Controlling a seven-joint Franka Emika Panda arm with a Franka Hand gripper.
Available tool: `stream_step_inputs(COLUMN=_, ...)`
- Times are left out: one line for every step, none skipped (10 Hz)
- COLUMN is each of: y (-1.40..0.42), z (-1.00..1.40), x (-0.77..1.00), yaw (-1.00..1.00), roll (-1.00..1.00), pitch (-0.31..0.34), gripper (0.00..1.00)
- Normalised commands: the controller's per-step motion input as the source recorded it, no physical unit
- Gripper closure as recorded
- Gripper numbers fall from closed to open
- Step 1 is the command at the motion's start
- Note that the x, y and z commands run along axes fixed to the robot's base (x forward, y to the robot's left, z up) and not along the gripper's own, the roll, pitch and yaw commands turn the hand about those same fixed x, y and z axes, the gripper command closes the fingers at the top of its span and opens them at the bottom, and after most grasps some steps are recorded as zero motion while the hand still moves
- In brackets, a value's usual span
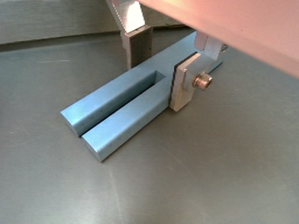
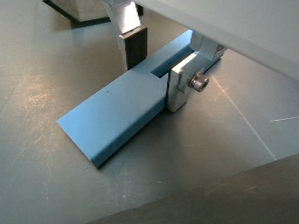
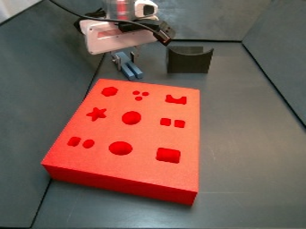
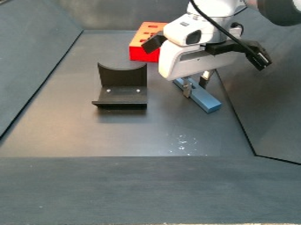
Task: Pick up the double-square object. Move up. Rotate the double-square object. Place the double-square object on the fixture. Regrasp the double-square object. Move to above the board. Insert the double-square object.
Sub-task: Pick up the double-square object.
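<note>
The slate-blue double-square object [image 1: 117,118] lies flat on the grey floor, and its slotted two-prong end sticks out from the gripper. It also shows in the wrist view [image 2: 111,118] and in both side views [image 3: 131,70] [image 4: 207,99]. My gripper [image 1: 160,77] [image 2: 156,72] is down over its middle. One silver finger [image 1: 184,83] lies flush on the near side. The dark-padded finger [image 1: 136,51] stands tight against the far side. The jaws look closed on the block. In both side views the gripper [image 3: 124,63] [image 4: 195,86] is near the fixture [image 3: 188,60] [image 4: 120,88] and the board.
The large red board [image 3: 146,136] with shape holes lies on the floor near the gripper, and only its corner shows in a side view [image 4: 143,39]. Dark walls enclose the floor. Cables hang from the white gripper body [image 4: 188,48].
</note>
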Motion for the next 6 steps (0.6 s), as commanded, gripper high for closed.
stream_step_inputs(y=0.0, z=0.0, x=0.0, yaw=0.0, roll=0.0, pitch=0.0, gripper=1.0)
stream_step_inputs(y=0.0, z=0.0, x=0.0, yaw=0.0, roll=0.0, pitch=0.0, gripper=1.0)
stream_step_inputs(y=0.0, z=0.0, x=0.0, yaw=0.0, roll=0.0, pitch=0.0, gripper=1.0)
stream_step_inputs(y=0.0, z=0.0, x=0.0, yaw=0.0, roll=0.0, pitch=0.0, gripper=1.0)
stream_step_inputs(y=0.0, z=0.0, x=0.0, yaw=0.0, roll=0.0, pitch=0.0, gripper=1.0)
stream_step_inputs(y=0.0, z=0.0, x=0.0, yaw=0.0, roll=0.0, pitch=0.0, gripper=1.0)
